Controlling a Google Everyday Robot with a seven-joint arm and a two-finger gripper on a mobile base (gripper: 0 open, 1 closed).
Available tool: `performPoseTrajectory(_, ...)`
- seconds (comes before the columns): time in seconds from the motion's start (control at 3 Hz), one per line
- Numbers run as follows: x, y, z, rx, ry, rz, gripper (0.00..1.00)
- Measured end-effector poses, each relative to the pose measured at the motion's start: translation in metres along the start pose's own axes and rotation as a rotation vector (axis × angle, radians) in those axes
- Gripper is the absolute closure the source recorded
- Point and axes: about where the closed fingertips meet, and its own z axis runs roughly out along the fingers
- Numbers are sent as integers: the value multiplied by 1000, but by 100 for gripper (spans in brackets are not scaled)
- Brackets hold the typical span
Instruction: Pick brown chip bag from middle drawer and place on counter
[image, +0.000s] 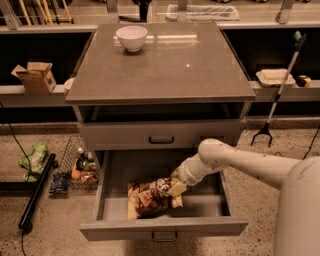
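Note:
The brown chip bag (148, 198) lies on the floor of the open middle drawer (212, 204), left of centre, dark brown with tan ends. My gripper (176, 188) reaches down into the drawer from the right on a white arm and sits at the bag's right end, touching it. The counter (165, 67) is the grey-brown stone slab above, with a white bowl (131, 37) at its back left.
A shut shallower drawer front (161, 136) sits above the open one. A wire basket of items (80, 167) and a green wrapper (33, 157) lie on the floor at left. A cardboard box (35, 76) and a tray (274, 76) rest on side ledges.

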Motion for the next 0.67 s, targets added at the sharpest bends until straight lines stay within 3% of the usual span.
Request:
performPoseTrajectory(0.33,0,4,-20,23,-70,9,87)
performPoseTrajectory(0.67,2,6,-63,101,-118,23,100)
